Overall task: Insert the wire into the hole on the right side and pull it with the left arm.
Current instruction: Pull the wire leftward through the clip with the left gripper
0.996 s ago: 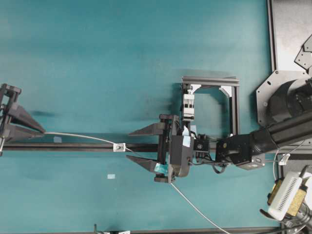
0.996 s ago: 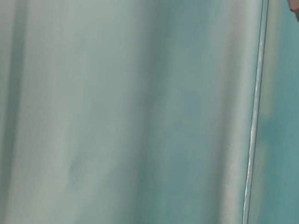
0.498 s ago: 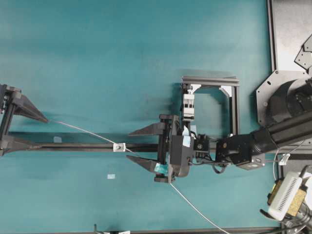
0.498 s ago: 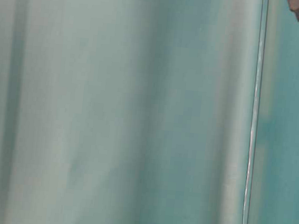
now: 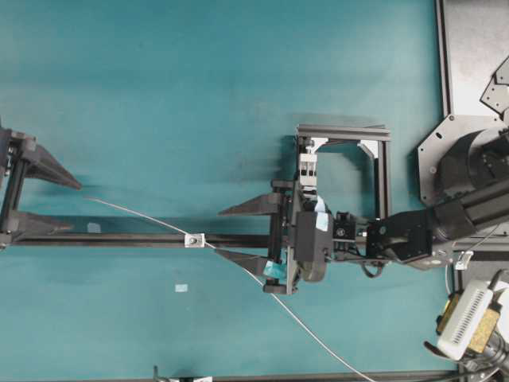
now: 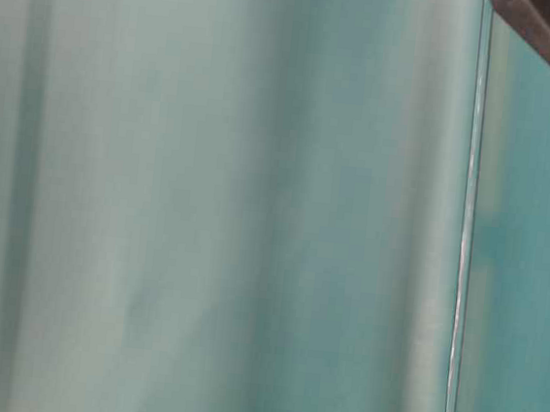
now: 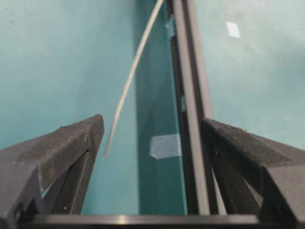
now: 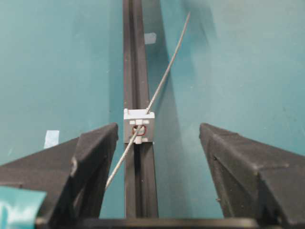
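Clearly the wire [image 5: 143, 217] is v. thin, light & springy: it arcs up off the mat, threaded through the hole [image 8: 141, 130] of the small white block [image 5: 194, 239] on the black rail [image 5: 119, 239]. Its free end sits at approx 10 o'clock from the block, just short of the left gripper [image 5: 57, 204], whose fingers stand wide apart w/ nothing between. Right gripper [image 5: 241, 233], at 3 o'clock from the block, is likewise spread & empty. Best pinch pt, I'd judge: near the free tip, firmly, since it's prob. slippery & will flex away.
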### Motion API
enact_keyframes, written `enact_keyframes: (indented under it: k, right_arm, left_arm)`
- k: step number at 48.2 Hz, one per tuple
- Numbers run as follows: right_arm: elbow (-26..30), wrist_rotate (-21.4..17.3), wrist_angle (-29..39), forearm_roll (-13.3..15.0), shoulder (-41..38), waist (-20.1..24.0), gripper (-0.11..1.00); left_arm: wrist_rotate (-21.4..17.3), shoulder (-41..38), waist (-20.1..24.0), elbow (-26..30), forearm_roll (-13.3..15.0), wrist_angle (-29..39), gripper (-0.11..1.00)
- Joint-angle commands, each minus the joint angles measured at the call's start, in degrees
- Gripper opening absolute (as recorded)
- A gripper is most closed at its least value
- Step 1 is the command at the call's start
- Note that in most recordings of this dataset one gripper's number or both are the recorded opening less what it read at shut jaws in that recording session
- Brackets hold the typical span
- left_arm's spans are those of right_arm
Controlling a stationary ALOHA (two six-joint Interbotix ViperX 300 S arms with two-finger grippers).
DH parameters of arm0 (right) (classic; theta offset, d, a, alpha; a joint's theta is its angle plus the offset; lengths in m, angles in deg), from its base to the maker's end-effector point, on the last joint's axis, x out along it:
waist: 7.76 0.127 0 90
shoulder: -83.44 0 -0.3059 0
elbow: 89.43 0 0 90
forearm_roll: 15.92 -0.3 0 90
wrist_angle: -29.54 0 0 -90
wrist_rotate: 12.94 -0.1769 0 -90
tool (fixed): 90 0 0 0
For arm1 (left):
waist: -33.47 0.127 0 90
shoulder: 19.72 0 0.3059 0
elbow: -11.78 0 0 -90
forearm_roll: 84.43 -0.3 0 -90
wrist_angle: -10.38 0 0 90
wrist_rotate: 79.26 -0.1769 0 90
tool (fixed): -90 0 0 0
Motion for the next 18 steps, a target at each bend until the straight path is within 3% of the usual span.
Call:
enact_keyframes:
  k: [1, 18]
  right_arm:
    - [-0.09, 0.00, -0.26, 0.18, 2.46, -0.09, 0.79]
    - [-1.85, 0.00, -0.26, 0.18, 4.22, -0.88, 0.79]
  left_arm:
    - [-0.35, 0.79, 1.05, 0.79, -0.18, -0.26, 0.86]
    - [-4.39, 2.81, 3.43, 1.14, -0.18, 0.00, 0.86]
